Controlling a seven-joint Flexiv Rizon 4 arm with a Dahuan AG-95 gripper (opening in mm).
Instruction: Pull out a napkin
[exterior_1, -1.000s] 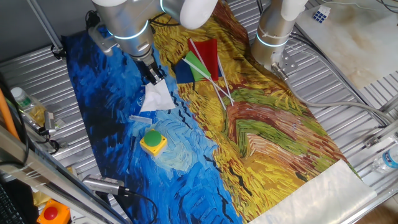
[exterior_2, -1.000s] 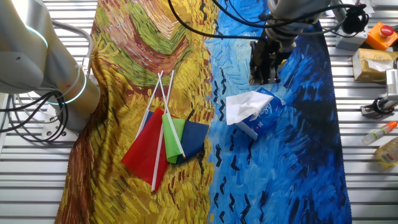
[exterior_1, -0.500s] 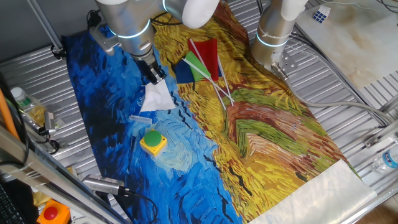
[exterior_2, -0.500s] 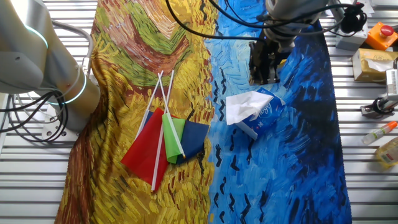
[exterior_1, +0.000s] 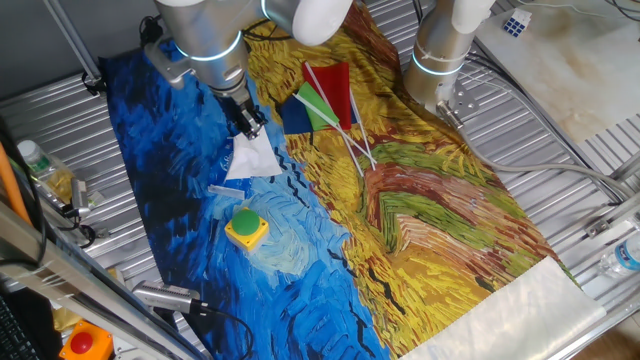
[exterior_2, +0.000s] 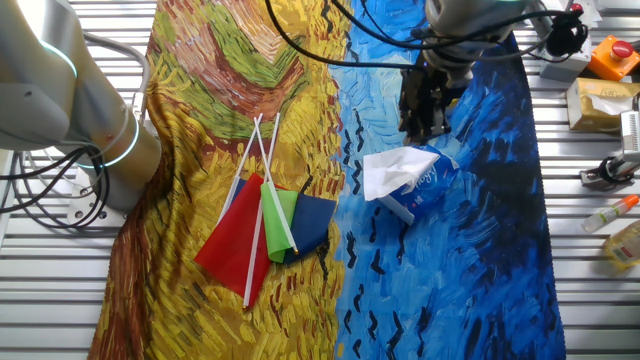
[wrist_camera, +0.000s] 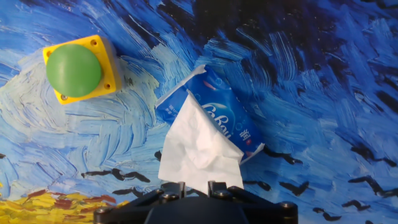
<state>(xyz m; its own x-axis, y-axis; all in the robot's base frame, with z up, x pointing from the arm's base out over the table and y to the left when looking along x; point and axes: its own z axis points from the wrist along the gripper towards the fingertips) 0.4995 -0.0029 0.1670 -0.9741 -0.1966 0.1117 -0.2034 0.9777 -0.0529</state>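
Hanging just above the napkin (exterior_1: 252, 157), the claw (exterior_1: 249, 122) points down at the painted cloth (exterior_1: 420, 210) that covers the surface (exterior_1: 560, 140). In the hand view the two fingers (wrist_camera: 171, 188) are near each other at the bottom edge, with the lower edge of the napkin between or just in front of them; I cannot tell if they are pressing on the paper or only close to it. From the other fixed view the claw (exterior_2: 424, 108) is a little above and beyond the white sheet, and contact is not clear there either.

The napkin (wrist_camera: 198, 148) is white and creased, and it stands out of a blue tissue pack (wrist_camera: 214, 118) in a fan shape, wide toward the claw and narrow where it enters the pack. The pack lies flat on the blue part of the cloth, directly under and ahead of the claw. Farther ahead of the claw and to one side of the pack is a yellow box (wrist_camera: 79, 67) with a green button (wrist_camera: 74, 69), apart from the pack.

Beside the claw, on the yellow part of the cloth, some small flags (exterior_1: 325, 100) lie together, red, green and dark blue, with white sticks (exterior_2: 262, 190); they are well apart from the napkin. A second robot base (exterior_1: 440, 55) stands on the far side of the flags from the claw.
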